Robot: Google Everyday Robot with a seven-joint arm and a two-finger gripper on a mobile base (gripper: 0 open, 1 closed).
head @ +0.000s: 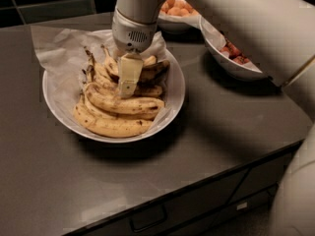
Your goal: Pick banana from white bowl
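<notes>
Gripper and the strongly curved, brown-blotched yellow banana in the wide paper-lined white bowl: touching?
Cannot tell. In the camera view the gripper overlaps the banana, hiding any contact or gap.

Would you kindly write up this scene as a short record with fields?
surface: dark counter
target: curved banana, on top of the pile in the white bowl
lining: crumpled white paper
arm: gripper low at the banana pile, near the bowl's middle; contact unclear
neighbours: bowl of red berries and bowl of orange fruits, beyond it to the right
</notes>
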